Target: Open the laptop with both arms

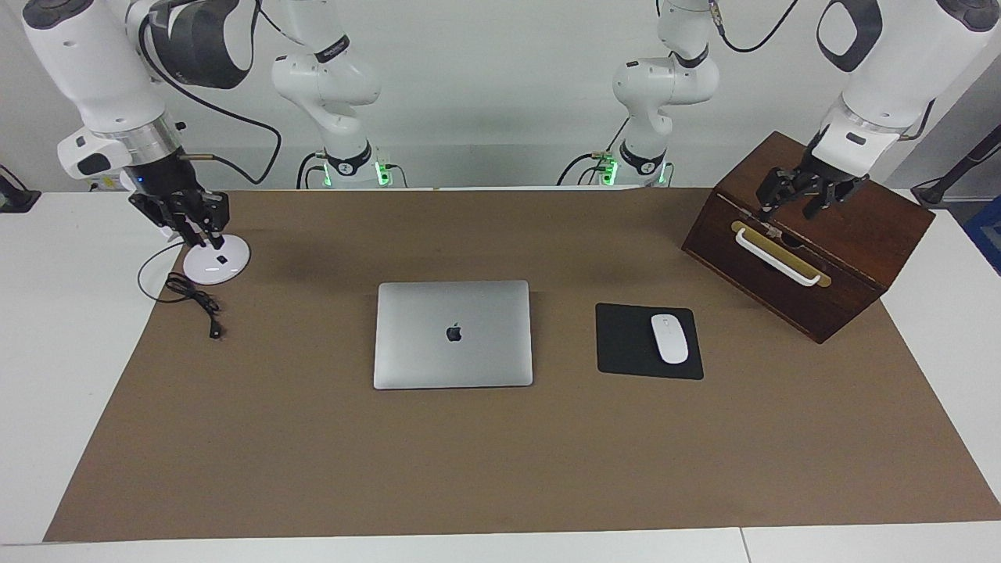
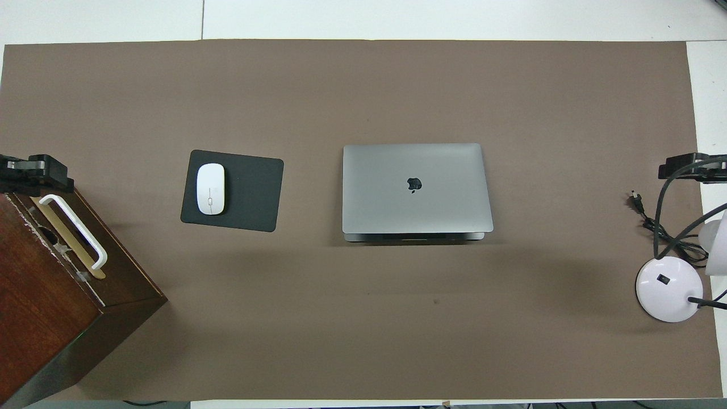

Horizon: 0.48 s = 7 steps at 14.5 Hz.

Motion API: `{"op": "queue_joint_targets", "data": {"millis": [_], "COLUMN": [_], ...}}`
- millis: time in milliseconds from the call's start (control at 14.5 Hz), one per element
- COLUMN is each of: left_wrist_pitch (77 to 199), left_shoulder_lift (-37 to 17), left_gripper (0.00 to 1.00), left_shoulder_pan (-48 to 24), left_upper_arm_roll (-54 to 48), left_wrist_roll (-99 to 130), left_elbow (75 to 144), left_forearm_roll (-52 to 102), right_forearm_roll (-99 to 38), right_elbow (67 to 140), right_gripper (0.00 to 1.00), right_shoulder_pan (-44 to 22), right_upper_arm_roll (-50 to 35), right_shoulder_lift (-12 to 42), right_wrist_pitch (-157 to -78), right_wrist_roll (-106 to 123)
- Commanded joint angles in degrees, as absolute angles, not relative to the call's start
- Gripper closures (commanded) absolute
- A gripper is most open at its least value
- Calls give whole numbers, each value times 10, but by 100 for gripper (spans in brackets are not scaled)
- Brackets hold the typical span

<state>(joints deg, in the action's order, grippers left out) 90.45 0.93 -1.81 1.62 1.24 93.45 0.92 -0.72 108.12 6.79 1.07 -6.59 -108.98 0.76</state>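
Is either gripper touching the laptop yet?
Apart. The facing view shows the laptop alone mid-table, the left gripper over the wooden box, the right gripper over the lamp base.

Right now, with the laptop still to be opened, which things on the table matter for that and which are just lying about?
For the job:
- laptop, lid shut, mid-table
- left hand, over the wooden box
- right hand, over the lamp base

Lying about:
- wooden box
- mouse pad with white mouse
- lamp base and its cord
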Motion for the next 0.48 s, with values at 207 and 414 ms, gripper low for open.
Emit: {"op": "queue_joint_targets", "data": {"millis": [207,414], "left_wrist_pitch": [945,996], "left_shoulder_lift": [25,43], "left_gripper": [100,100], "left_shoulder_pan": [-19,-22], "left_upper_arm_roll": [11,9], "left_wrist_roll": [96,94], "left_elbow": [963,1009], "left_forearm_roll": [32,61], "right_forearm_roll": [-15,-16], "right_elbow": [1132,1158], "right_gripper": [0,0], "right_shoulder_pan": [33,19], "right_upper_arm_roll": [9,8], "right_shoulder_lift": [-75,-75], "right_wrist_pitch": [-1171,-1214], "right_wrist_roll": [-67,-105]}}
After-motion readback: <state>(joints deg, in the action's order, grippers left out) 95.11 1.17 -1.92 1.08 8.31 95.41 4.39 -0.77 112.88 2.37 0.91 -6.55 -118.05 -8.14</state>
